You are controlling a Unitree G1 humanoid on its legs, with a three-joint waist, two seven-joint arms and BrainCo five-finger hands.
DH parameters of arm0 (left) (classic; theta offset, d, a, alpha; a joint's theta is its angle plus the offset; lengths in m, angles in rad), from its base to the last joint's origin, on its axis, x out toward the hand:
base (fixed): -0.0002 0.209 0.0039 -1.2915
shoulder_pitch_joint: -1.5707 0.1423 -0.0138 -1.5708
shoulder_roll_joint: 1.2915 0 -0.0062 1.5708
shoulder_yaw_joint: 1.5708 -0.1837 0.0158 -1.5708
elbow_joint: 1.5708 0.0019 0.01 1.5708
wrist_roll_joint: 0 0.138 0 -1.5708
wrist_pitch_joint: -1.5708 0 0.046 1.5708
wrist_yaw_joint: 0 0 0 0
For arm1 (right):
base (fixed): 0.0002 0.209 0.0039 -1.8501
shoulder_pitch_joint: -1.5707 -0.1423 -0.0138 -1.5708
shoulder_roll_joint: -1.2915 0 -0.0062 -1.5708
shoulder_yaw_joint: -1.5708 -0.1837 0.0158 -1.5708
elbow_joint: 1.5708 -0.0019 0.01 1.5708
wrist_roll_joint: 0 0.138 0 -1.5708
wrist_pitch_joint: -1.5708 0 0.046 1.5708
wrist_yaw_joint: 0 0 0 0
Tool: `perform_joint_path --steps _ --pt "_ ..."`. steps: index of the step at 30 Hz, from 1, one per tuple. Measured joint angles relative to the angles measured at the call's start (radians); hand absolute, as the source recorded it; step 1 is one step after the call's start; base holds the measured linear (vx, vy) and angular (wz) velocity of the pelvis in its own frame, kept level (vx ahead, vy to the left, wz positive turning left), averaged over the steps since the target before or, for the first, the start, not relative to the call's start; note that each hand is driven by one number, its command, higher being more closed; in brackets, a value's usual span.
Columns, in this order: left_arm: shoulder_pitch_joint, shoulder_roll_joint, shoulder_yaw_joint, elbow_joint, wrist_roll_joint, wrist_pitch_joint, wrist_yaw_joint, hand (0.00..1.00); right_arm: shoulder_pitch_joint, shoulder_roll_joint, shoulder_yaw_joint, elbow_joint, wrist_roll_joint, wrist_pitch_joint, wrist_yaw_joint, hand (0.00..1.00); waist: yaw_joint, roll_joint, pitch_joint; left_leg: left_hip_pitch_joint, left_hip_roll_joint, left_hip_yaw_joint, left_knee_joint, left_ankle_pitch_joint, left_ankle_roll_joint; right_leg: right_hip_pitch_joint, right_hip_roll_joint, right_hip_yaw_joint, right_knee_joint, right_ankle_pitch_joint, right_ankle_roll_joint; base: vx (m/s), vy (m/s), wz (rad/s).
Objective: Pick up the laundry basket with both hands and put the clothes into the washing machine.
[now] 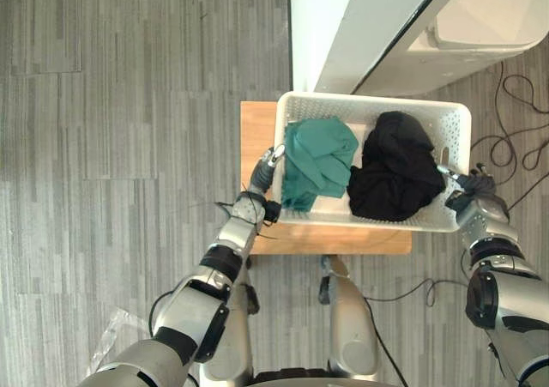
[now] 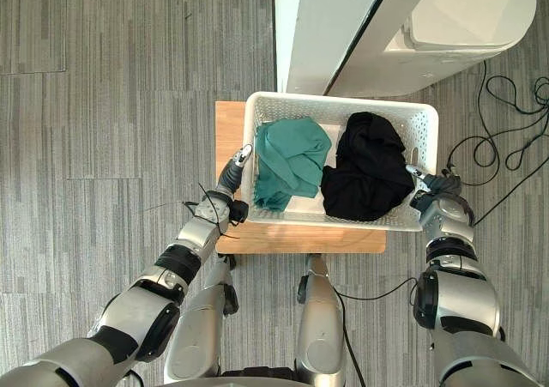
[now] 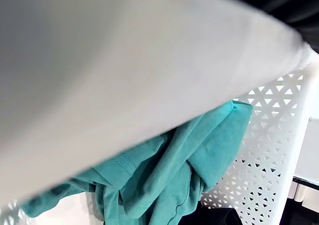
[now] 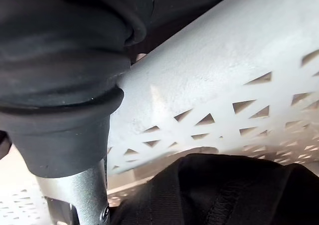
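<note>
Grey wood-pattern floor [image 1: 129, 104] takes the left part of the scene. Next comes the left robot hand [image 1: 261, 179], which lies against the left wall of the white perforated plastic laundry basket [image 1: 369, 98], close under its rim. Whether this robot hand is clamped on the rim or only laid on it, I cannot tell.

The basket stands on a small light-brown wooden desk [image 1: 257, 121]. Inside it, a teal-green crumpled garment [image 1: 317, 160] lies on the left and a black bundled garment [image 1: 395, 168] on the right, the two touching in the middle. The right robot hand [image 1: 470, 191] is at the right end of the basket, touching its rim. If it is closed on the rim I also cannot tell.

Behind the basket, further right, stands the white washing machine [image 1: 467, 35].

I judge the task to be at its beginning. Both robot hands are placed at the basket, but the basket is not yet lifted from the desk. The lifting, the carrying and the putting of both garments into the machine are left to do.
</note>
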Motion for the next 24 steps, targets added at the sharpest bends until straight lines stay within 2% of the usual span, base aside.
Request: perform_joint_path --steps 2,3,7,12,18,24 --pt "-0.004 -0.002 0.000 0.008 0.000 0.000 0.006 0.00 0.001 -0.003 0.021 0.000 0.000 -0.004 0.013 1.00 0.000 0.000 0.000 0.000 0.001 0.001 0.002 0.000 0.000 -0.001 0.000 0.001 0.001 0.000 0.000 0.00 0.000 0.00" --pt "-0.005 -0.002 0.000 0.009 0.001 0.000 0.010 1.00 0.003 -0.003 0.027 0.000 0.000 -0.007 0.019 1.00 0.000 0.000 0.000 0.000 0.001 0.001 0.002 0.002 0.000 -0.001 0.001 0.001 0.002 0.000 0.000 0.00 0.000 0.00" --pt "-0.004 -0.002 -0.004 0.014 0.021 0.000 0.019 1.00 0.013 -0.004 0.052 0.000 -0.003 -0.020 0.026 1.00 -0.001 0.001 -0.007 0.000 0.001 0.000 0.002 0.006 0.003 0.000 0.001 0.000 0.002 0.000 0.000 0.02 -0.008 0.00" --pt "-0.006 0.032 -0.034 0.026 0.116 0.003 0.026 1.00 0.044 0.000 0.065 0.008 -0.004 -0.020 0.063 1.00 -0.001 0.000 -0.019 0.015 0.002 -0.001 0.002 0.009 0.008 0.014 0.004 0.001 0.002 0.001 -0.002 0.04 -0.020 -0.02" --pt "-0.002 0.075 -0.090 0.061 0.193 0.026 0.015 1.00 0.105 0.055 0.064 0.007 -0.015 -0.020 0.065 1.00 -0.004 -0.002 -0.020 0.080 0.002 0.001 -0.003 0.009 0.007 0.083 0.005 -0.002 -0.013 0.001 -0.001 0.05 -0.024 -0.01" --pt "0.066 0.099 -0.140 0.040 0.205 0.035 -0.009 1.00 0.184 0.112 0.034 -0.020 -0.048 -0.020 0.080 1.00 -0.004 -0.002 -0.020 0.131 0.003 0.001 -0.004 0.008 0.007 0.142 0.006 -0.006 -0.030 0.000 -0.001 0.03 -0.013 0.01"
